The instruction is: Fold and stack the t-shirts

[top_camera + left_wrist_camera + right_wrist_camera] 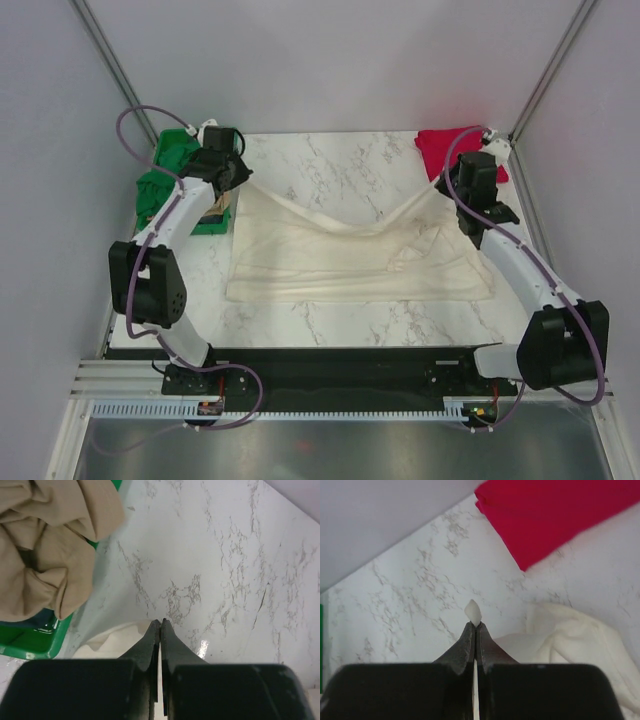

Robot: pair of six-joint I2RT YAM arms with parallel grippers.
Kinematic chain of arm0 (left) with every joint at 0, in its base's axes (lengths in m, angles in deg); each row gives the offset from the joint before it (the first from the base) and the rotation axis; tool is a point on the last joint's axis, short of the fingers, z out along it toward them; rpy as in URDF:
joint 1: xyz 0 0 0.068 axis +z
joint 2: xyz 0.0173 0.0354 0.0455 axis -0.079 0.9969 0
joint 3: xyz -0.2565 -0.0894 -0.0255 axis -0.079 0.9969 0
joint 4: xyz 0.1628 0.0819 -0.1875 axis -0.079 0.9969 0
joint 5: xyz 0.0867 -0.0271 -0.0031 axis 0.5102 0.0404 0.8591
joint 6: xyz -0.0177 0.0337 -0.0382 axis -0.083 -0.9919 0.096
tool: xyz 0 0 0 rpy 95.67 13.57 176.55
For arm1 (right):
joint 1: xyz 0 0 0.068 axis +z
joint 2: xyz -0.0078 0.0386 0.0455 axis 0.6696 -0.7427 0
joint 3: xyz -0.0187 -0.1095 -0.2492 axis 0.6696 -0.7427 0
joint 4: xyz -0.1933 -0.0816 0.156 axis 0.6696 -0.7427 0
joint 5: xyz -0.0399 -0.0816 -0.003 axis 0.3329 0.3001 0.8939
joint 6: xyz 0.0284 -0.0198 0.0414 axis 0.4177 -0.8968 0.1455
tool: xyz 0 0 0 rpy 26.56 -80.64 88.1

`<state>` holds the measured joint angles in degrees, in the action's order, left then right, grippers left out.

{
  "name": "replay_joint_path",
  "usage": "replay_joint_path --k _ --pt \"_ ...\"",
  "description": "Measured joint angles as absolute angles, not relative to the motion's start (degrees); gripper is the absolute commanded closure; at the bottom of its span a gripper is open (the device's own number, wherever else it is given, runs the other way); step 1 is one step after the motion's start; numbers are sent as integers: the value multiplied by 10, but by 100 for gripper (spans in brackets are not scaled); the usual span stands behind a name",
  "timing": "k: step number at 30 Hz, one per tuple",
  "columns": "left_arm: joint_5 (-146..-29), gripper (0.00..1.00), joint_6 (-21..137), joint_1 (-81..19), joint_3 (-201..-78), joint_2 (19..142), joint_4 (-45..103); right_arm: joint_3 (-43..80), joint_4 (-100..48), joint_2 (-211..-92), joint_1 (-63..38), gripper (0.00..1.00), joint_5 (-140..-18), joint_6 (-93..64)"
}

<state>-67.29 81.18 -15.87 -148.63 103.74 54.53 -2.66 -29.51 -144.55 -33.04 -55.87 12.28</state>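
No text or label can be read (in any view).

The marble table [330,160] bears a cream-white t-shirt [340,265], a red t-shirt [440,150] and a green crate [170,155].

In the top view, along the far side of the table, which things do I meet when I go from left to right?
green crate → left gripper → cream-white t-shirt → red t-shirt
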Motion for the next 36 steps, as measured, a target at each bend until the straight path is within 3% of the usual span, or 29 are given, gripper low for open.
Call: replay_joint_path --k 10,21,24,36 --pt "-697 98 812 -75 -1537 1019 605 194 -297 -1639 -362 100 -646 63" --pt "-719 98 812 -62 -1528 1015 637 247 -314 -1705 -367 100 -684 24" --pt "-719 98 812 -61 -1501 995 639 213 -313 -1673 -368 100 -687 25" --pt "-718 98 823 -50 -1267 814 622 -113 -295 -1396 -369 100 -631 89"
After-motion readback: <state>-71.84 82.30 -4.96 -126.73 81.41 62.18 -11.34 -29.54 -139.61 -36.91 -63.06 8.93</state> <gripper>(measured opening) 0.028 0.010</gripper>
